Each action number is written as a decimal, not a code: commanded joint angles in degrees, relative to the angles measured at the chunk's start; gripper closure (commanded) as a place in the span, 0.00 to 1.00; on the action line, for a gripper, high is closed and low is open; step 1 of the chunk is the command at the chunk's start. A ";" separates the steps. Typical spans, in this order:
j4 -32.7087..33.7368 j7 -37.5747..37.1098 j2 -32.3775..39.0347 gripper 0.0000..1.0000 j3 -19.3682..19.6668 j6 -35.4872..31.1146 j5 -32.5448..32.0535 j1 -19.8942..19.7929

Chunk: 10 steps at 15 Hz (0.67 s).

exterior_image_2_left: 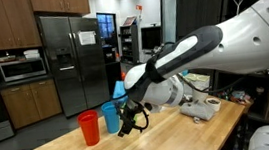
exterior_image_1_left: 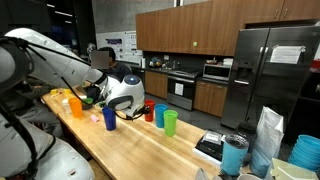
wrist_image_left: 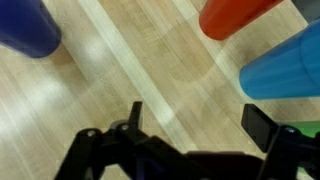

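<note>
Gripper [wrist_image_left: 198, 122] just beside light-blue cup [wrist_image_left: 285, 70]

Dark wood cabinets [exterior_image_1_left: 185, 30] and a steel refrigerator [exterior_image_2_left: 72, 56] line the kitchen behind the wooden table [exterior_image_1_left: 150, 150].

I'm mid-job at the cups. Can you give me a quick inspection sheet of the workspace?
Surface: wooden counter, pale planks with patches of glare.
Job's things: red cup, blue cup and dark blue cup, all upright, none touched by the claw.
Clutter: orange cup, green cup, light blue tumbler, white bag.
Grippers: claw open, holding nothing, low over the counter.
Cables: black ones along the robot arm.
Surroundings: kitchen with a steel refrigerator and wooden cabinets.
</note>
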<state>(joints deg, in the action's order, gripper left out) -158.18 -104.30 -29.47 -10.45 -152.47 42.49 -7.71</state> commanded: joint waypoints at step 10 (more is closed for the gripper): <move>-2.09 -20.02 -10.35 0.00 6.17 9.07 7.49 1.72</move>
<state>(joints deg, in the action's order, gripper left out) -158.01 -120.56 -36.88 -4.34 -142.69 47.31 -6.43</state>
